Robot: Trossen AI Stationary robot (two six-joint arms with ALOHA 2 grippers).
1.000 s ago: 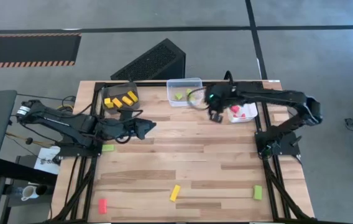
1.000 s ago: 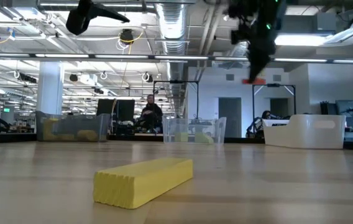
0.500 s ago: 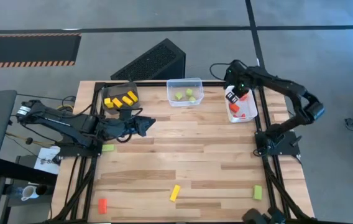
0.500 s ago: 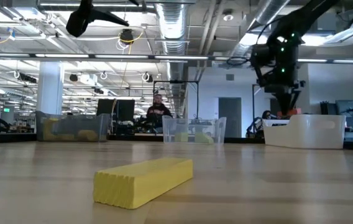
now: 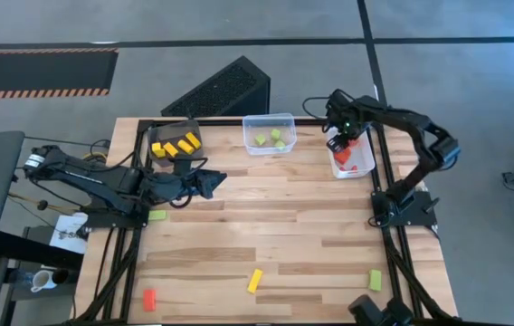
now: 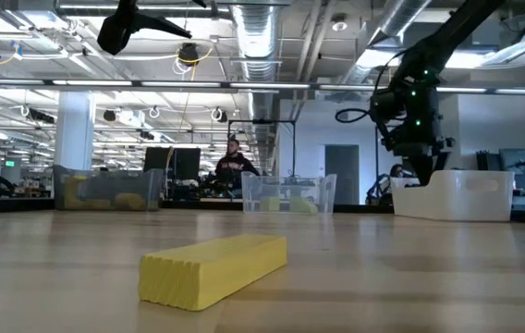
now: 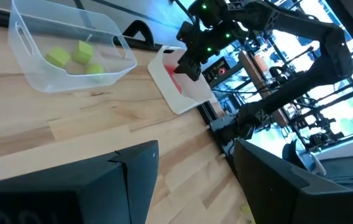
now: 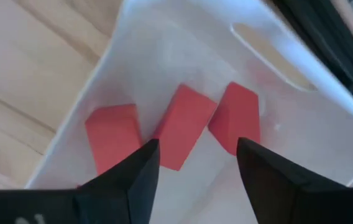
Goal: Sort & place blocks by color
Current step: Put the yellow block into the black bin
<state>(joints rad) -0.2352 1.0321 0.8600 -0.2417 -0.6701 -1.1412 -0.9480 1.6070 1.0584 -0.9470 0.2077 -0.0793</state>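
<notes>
My right gripper (image 8: 196, 155) is open and hangs just above the white bin (image 8: 164, 37) at the table's far right. Several red blocks (image 8: 183, 124) lie on the bin's floor, and none sits between the fingers. In the high view that gripper (image 5: 337, 140) stands over the bin's far end (image 5: 352, 161). My left gripper (image 5: 212, 181) is open and waits above the table's left middle. Loose blocks lie flat on the table: a yellow one (image 5: 254, 281), a red one (image 5: 148, 298), and green ones (image 5: 375, 280) (image 5: 157, 215).
A clear bin (image 5: 269, 134) holding green blocks stands at the far edge, and a dark brown bin (image 5: 174, 143) with yellow blocks is far left. A black slanted box (image 5: 221, 89) sits beyond the table. A person (image 6: 235, 166) sits in the room behind. Bare wood fills the middle.
My right gripper has moved toward the table's right and far edge, from beside the clear bin to over the white bin, and has come down. The red block that showed at its fingertips a second ago is no longer there.
</notes>
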